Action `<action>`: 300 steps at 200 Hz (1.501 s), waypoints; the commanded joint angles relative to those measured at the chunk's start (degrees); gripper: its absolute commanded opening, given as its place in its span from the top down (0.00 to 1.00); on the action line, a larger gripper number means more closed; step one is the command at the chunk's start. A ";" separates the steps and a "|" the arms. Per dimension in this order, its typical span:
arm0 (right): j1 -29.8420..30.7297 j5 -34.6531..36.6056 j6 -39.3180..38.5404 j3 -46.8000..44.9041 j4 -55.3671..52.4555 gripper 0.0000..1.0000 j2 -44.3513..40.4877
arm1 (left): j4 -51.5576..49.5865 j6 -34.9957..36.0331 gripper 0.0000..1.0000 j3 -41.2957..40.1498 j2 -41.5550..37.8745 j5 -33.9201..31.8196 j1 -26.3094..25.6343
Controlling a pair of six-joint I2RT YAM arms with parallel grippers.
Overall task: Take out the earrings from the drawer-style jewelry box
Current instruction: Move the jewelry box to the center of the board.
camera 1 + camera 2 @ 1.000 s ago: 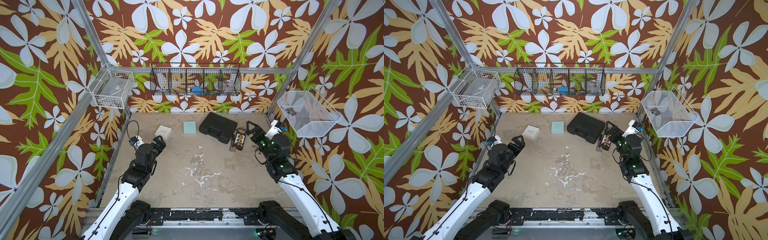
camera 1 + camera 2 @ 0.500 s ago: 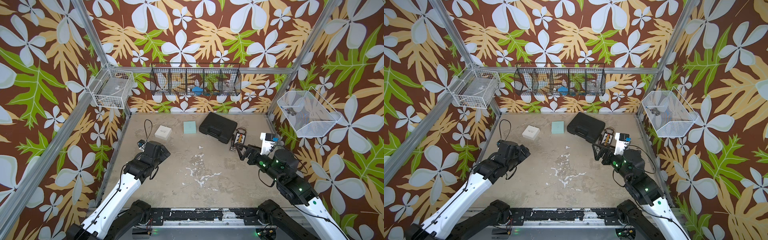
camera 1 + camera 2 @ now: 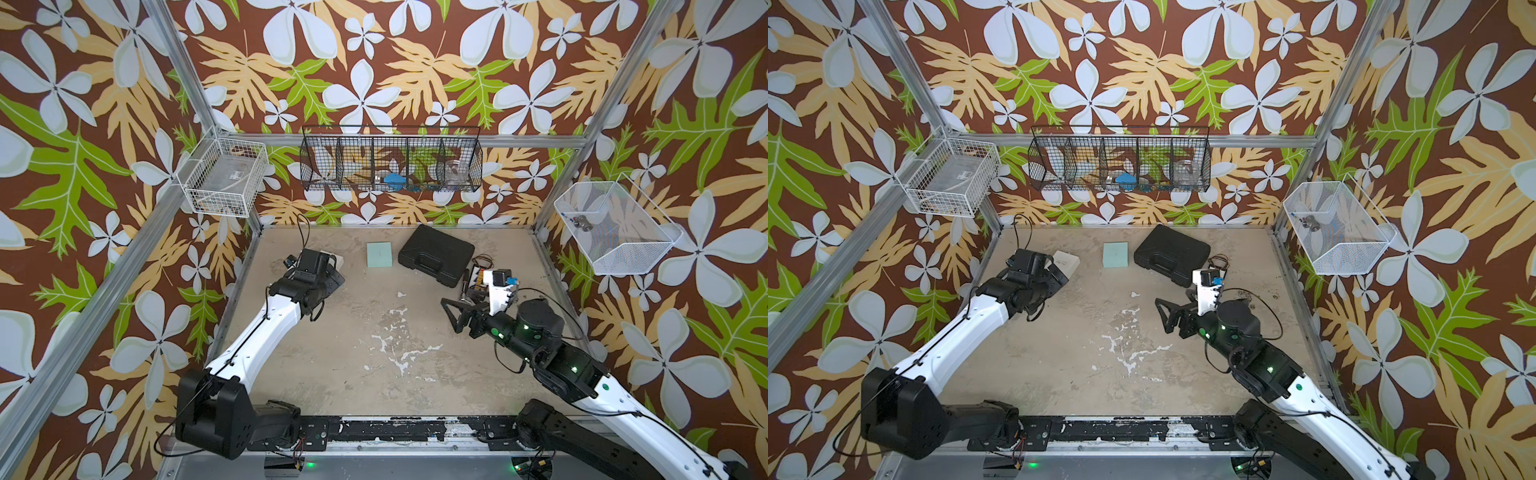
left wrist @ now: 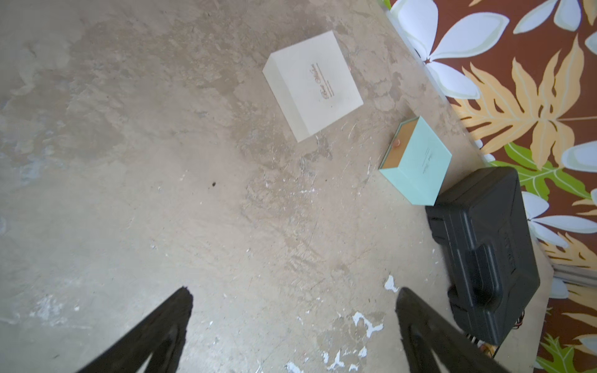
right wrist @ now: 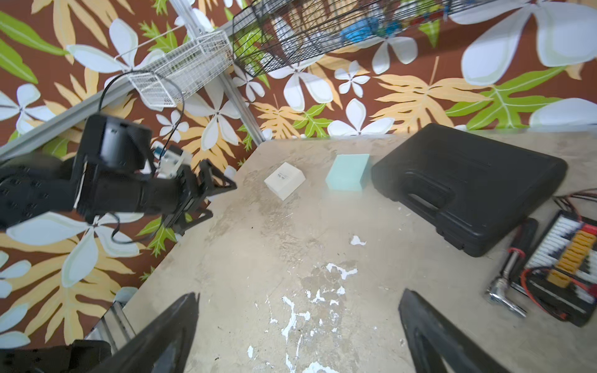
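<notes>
Left gripper (image 4: 294,290) and right gripper (image 5: 299,294) both hang open, empty. No earrings show; the mint-green cardboard drawer box (image 3: 379,254), upper centre in both top views, looks shut. Best: one braces it, the other pulls its small pinkish knob (image 4: 398,143) straight.

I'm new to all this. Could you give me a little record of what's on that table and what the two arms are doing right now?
Table: worn beige top
Jewelry box: mint-green, drawer looks shut, small knob on its tan front
Earrings: none visible
Other items: cream box, black carrying case, charger board with wires
Left gripper: jaws open, empty, hovering near the cream box
Right gripper: jaws open, empty, hovering near the charger board
</notes>
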 commanded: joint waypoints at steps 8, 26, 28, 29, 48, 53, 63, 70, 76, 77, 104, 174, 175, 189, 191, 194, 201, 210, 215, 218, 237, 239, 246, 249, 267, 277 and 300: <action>4.15 5.81 -1.75 0.21 9.06 0.00 4.27 | 2.51 3.26 0.00 5.61 6.38 1.74 3.95; 4.41 5.54 -1.22 -0.33 13.56 0.00 6.87 | 2.64 3.99 0.00 9.80 11.38 2.54 6.22; 4.45 5.53 -1.25 -0.37 14.01 0.00 7.22 | 2.65 4.17 0.00 10.20 11.85 2.48 6.38; 4.41 5.54 -1.24 -0.38 14.20 0.00 7.33 | 2.65 4.21 0.00 10.47 12.15 2.48 6.43; 4.37 5.19 -2.28 0.02 17.48 0.00 10.93 | 2.35 6.04 0.06 15.15 17.26 2.14 7.91; 4.23 5.14 -2.36 0.55 17.59 0.00 12.11 | 2.07 6.25 0.07 16.45 18.64 2.06 8.33; 3.43 3.81 -2.37 1.71 17.39 0.00 14.70 | 1.69 6.60 0.08 18.71 21.07 2.00 9.13; 2.88 2.81 -1.99 2.35 17.78 0.00 16.23 | 1.58 6.95 0.08 20.50 22.61 1.95 9.50; 2.34 2.23 -1.63 2.66 18.56 0.00 17.35 | 1.41 7.15 0.08 21.96 24.13 1.86 9.77; 2.30 2.14 -1.56 2.67 18.68 0.00 17.45 | 1.33 7.15 0.08 22.24 24.40 1.87 9.80; -0.28 -0.38 0.34 4.39 20.56 0.00 22.17 | 0.71 8.94 0.09 28.86 31.93 3.04 10.18; -3.68 -6.46 2.42 13.83 12.75 0.00 33.30 | -2.83 9.50 0.13 40.91 46.03 -0.07 11.05; -3.65 -6.47 2.40 13.89 12.69 0.00 33.38 | -2.90 9.52 0.13 41.08 46.20 -0.07 11.06; -3.71 -6.94 2.60 14.42 11.46 0.00 34.31 | -3.06 9.93 0.17 43.32 48.06 0.13 11.06; -3.71 -6.99 2.59 14.47 11.25 0.00 34.42 | -3.06 10.07 0.18 43.58 48.27 0.16 11.06; -3.76 -7.07 2.63 14.48 10.99 0.00 34.55 | -3.10 10.18 0.18 43.95 48.58 0.06 11.10; -3.76 -7.17 2.72 14.54 10.48 0.00 34.84 | -3.11 10.23 0.18 44.51 49.28 -0.50 11.06; -3.85 -7.42 3.01 14.38 9.88 0.00 35.16 | -3.51 10.40 0.18 45.27 50.20 -1.39 11.06; -3.89 -7.53 3.11 14.31 9.70 0.00 35.22 | -3.85 10.60 0.18 45.80 50.89 -1.63 11.06; -3.89 -7.59 3.17 14.29 9.66 0.00 35.33 | -3.99 10.73 0.18 46.15 51.27 -1.64 11.06; -3.89 -7.84 3.36 14.03 9.47 0.00 35.23 | -4.29 10.85 0.18 47.28 52.98 -2.16 11.06; -3.89 -7.88 3.41 14.03 9.47 0.00 35.22 | -4.25 10.84 0.18 47.41 53.12 -2.21 11.06; -3.89 -7.99 3.35 14.10 9.34 0.00 35.23 | -4.16 10.99 0.18 47.77 53.54 -2.47 11.06; -3.89 -8.10 3.35 14.11 9.34 0.00 35.22 | -4.12 11.09 0.18 47.96 53.76 -2.53 11.06; -3.91 -8.45 3.01 14.20 8.71 0.00 35.24 | -4.20 11.46 0.18 48.93 54.76 -3.38 11.06; -3.90 -8.42 2.74 14.29 8.36 0.00 35.14 | -4.20 11.71 0.19 49.53 55.51 -3.38 11.07; -3.99 -8.58 2.51 13.77 7.98 0.00 34.45 | -3.81 11.87 0.21 50.19 56.39 -2.57 11.06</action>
